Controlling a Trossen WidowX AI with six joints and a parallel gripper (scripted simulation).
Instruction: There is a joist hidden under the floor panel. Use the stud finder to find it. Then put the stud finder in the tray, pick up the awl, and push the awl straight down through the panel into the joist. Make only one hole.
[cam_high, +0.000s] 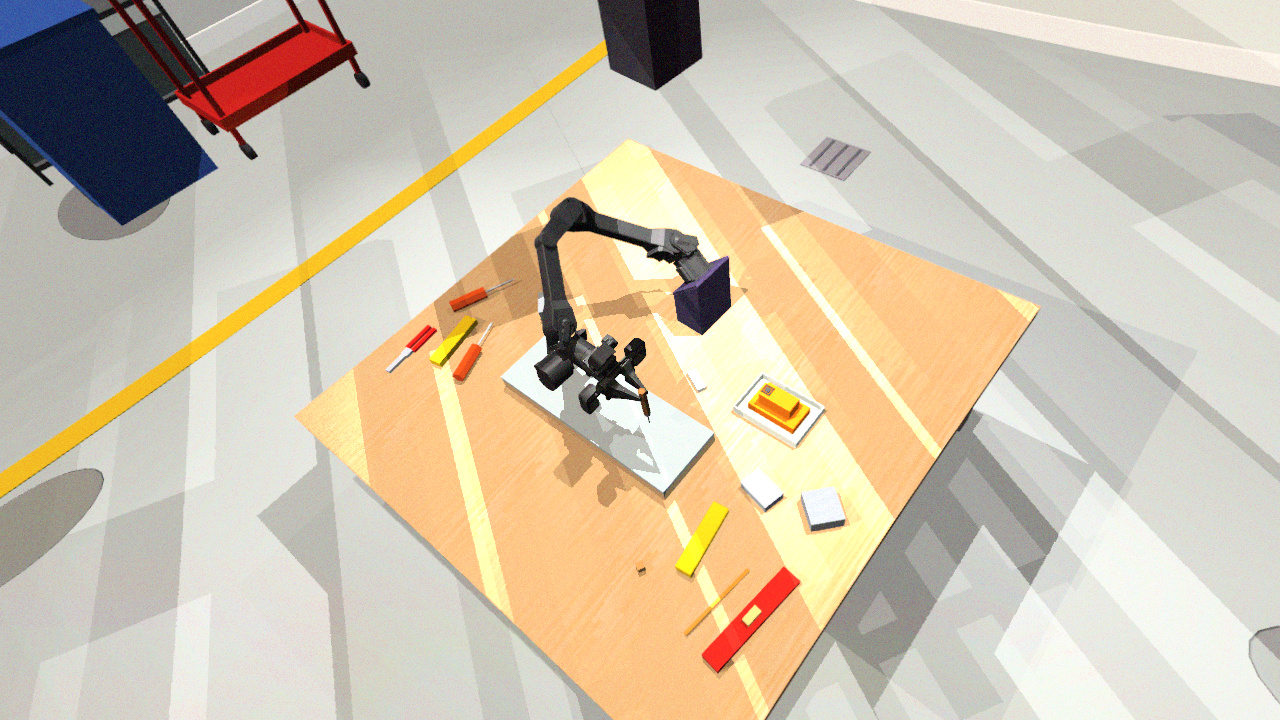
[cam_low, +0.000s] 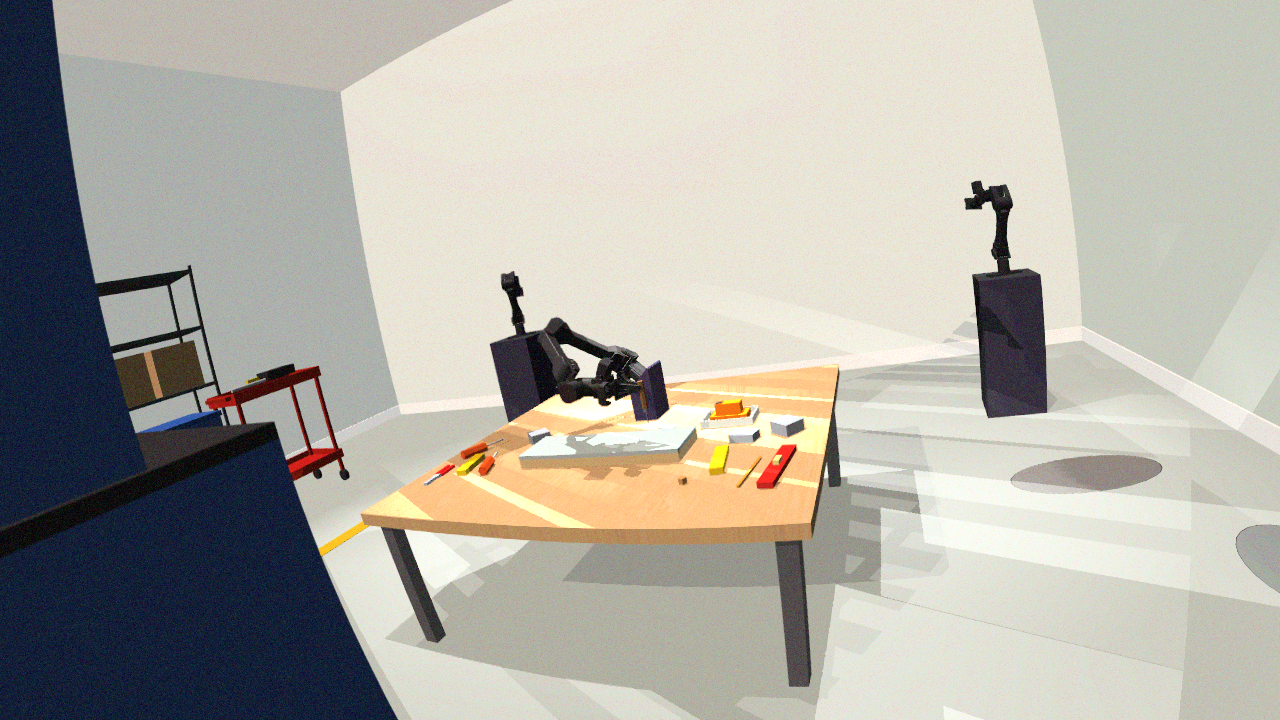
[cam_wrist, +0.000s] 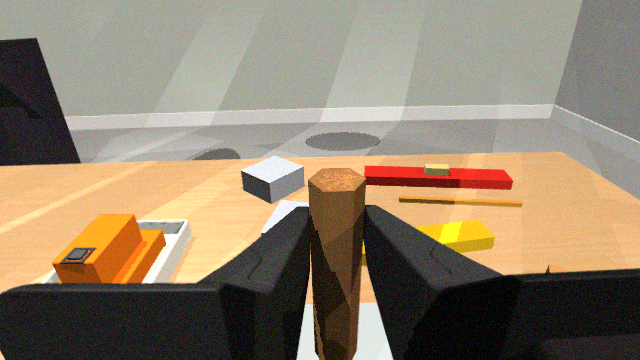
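My gripper (cam_high: 642, 397) (cam_wrist: 336, 218) is shut on the brown handle of the awl (cam_high: 644, 402) (cam_wrist: 337, 250). In the top view the awl hangs upright, its thin tip pointing down, over the right part of the pale floor panel (cam_high: 556, 394) (cam_low: 608, 445). The tip appears to be above the surface; the exact gap cannot be told. The orange stud finder (cam_high: 778, 404) (cam_low: 729, 409) (cam_wrist: 100, 245) sits in the white tray (cam_high: 795, 437) (cam_low: 753, 417) (cam_wrist: 175, 255), to the right of the panel. The joist is hidden.
Two grey blocks (cam_high: 762, 489) (cam_high: 822, 508), a yellow bar (cam_high: 702, 539), an orange stick (cam_high: 716, 601) and a red level (cam_high: 774, 592) lie beyond the panel. A small white block (cam_high: 696, 379) lies between panel and tray. Screwdrivers (cam_high: 469, 299) (cam_high: 467, 361) lie at the far left.
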